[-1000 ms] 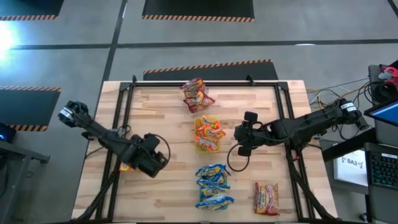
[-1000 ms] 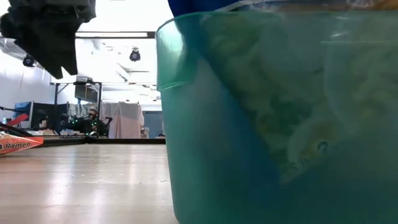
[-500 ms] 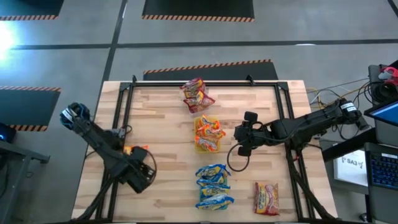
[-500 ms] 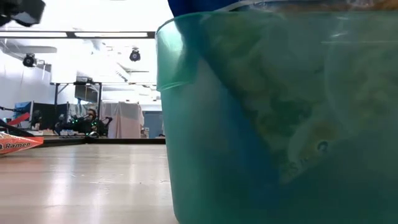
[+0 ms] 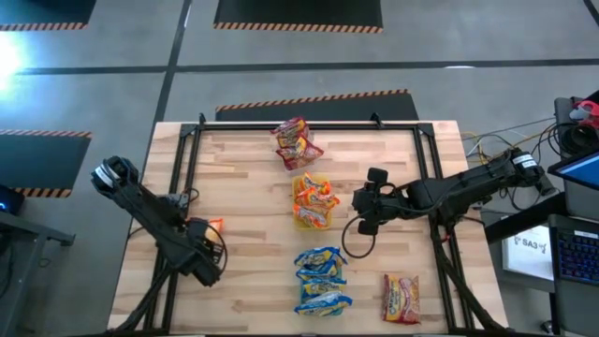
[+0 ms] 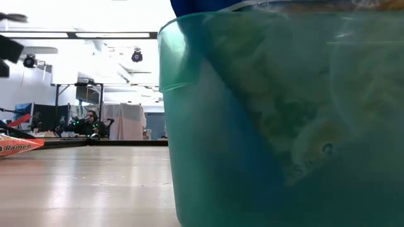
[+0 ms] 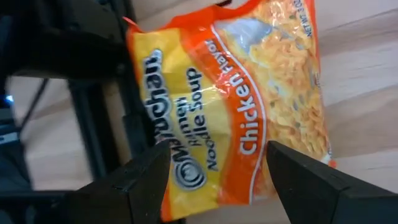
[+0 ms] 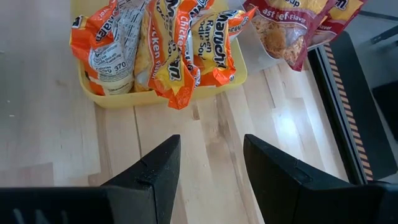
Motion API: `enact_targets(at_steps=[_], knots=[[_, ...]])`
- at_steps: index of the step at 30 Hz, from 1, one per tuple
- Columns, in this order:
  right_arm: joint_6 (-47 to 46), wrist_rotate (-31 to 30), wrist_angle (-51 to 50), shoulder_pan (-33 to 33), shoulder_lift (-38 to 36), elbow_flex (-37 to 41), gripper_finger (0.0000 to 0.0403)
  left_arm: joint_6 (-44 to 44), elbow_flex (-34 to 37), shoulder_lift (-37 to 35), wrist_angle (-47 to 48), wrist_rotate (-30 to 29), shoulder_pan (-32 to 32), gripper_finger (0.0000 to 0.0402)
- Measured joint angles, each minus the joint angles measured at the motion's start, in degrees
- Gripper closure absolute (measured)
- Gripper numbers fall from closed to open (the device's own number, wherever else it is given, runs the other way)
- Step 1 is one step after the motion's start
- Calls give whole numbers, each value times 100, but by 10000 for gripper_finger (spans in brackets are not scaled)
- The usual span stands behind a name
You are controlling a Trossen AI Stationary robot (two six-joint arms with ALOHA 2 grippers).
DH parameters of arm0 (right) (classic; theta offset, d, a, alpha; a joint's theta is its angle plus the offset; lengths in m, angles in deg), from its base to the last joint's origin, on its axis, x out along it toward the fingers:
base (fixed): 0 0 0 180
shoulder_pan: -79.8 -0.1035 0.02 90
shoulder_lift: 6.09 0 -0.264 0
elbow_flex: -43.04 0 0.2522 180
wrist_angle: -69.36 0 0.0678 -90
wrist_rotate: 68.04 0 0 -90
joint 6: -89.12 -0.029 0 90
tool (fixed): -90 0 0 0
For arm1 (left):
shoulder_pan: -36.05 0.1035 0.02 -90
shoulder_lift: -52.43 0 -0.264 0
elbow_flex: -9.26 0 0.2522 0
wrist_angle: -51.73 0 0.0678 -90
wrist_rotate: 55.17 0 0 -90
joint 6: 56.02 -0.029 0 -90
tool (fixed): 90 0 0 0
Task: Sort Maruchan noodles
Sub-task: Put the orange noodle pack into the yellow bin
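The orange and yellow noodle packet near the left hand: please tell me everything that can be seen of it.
The orange and yellow crinkly plastic noodle packet is flat and rectangular, printed "Maruchan Ramen Noodle Soup" and "Chicken", with a noodle picture. It looks sealed and lies flat on the wooden table, at its left edge, partly over the black metal frame rail. The left hand hovers above it, fingers open on either side, not gripping it. From above only an orange corner shows.

The wooden desk [image 5: 243,178] stands on grey floor [image 5: 112,94] with striped dark mats [image 5: 298,13]. A keyboard [image 5: 573,251] lies beside it.
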State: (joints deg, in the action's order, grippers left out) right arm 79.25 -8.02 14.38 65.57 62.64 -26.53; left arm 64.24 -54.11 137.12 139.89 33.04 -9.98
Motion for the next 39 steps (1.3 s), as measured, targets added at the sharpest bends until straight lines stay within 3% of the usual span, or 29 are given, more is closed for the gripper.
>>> enact_targets(at_steps=[8, 23, 31, 35, 39], knots=[[0, -1, 1, 0, 0, 0, 236, 78, 596, 0, -1227, -303, 1, 155], [0, -2, 0, 0, 0, 7, 236, -412, 615, 9, -2909, -2318, 141, 155], [0, 0, 2, 2, 0, 7, 236, -829, -79, -11, -2245, -2865, 139, 155], [0, -1, 0, 0, 0, 7, 236, -997, -753, -5, -1175, -2874, 81, 155], [0, 0, 0, 2, 0, 7, 236, -547, -1013, 26, -681, -2635, -24, 154]])
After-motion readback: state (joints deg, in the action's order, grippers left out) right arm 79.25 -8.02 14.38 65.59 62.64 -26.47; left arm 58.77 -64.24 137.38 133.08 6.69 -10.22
